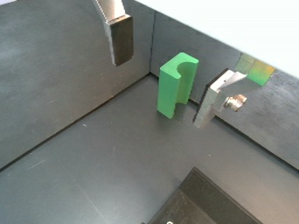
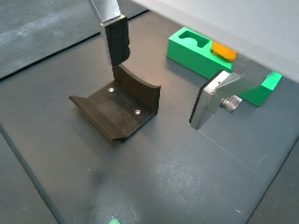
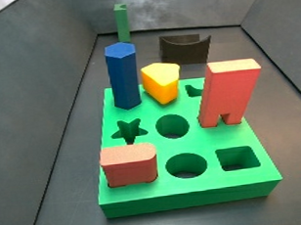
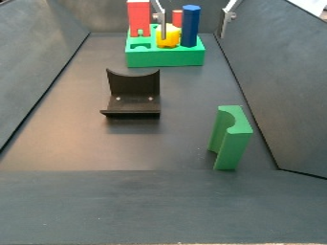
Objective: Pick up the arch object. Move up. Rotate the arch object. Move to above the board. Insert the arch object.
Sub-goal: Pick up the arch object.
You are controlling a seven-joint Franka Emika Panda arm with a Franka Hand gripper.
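End effector (image 1: pixel 166 68) open and empty, high up, off to the side of green arch object (image 1: pixel 176 84).

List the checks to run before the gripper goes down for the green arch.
1. Gripper open and holding nothing: ok.
2. Arch object standing upright on the floor, free of other pieces: ok.
3. Fixture apart from the arch object: ok.
4. Gripper lined up over the arch object: no.
5. Free arch-shaped hole in the board: ok.
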